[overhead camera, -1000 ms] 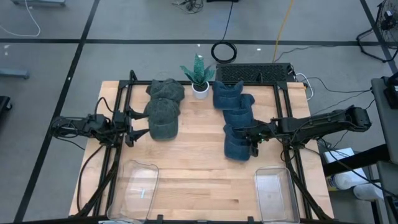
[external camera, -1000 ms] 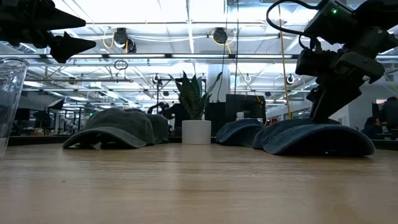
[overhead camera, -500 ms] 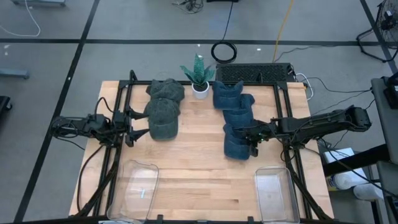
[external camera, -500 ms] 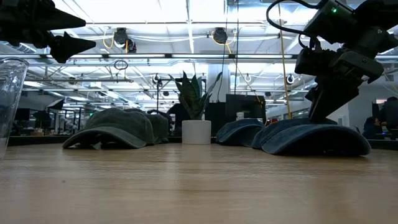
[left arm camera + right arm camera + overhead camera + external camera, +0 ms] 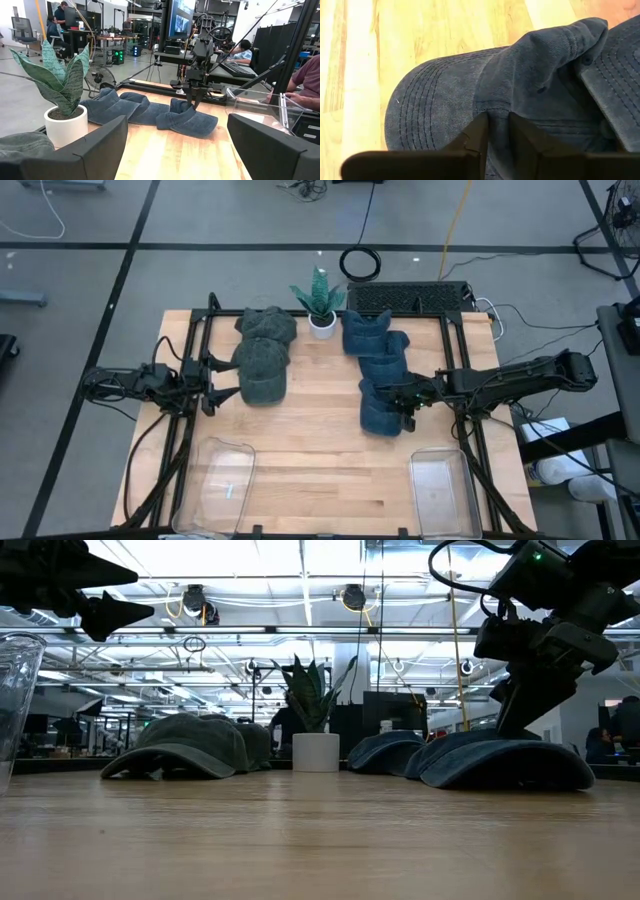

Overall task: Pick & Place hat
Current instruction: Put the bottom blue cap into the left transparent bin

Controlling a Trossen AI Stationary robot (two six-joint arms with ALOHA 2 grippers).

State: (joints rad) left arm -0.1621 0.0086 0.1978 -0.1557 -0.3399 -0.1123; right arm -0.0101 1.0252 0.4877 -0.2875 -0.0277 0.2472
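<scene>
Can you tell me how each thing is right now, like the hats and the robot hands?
nearest blue hat: flat on table, crown pinched
right gripper: shut on nearest blue hat
left gripper: open, empty, beside green hat
green hat: resting, untouched
plant: upright
right bin: empty

My blue hats (image 5: 378, 370) lie in a row on the bench, each one overlapping the next — soft, dark denim with lines of stitching. The nearest blue hat (image 5: 381, 412) sits dome up, its brim flat on the wood. A fold of its cloth is pinched up on top. My green hats (image 5: 263, 356) lie on the other side, two of them, one overlapping the other.
</scene>
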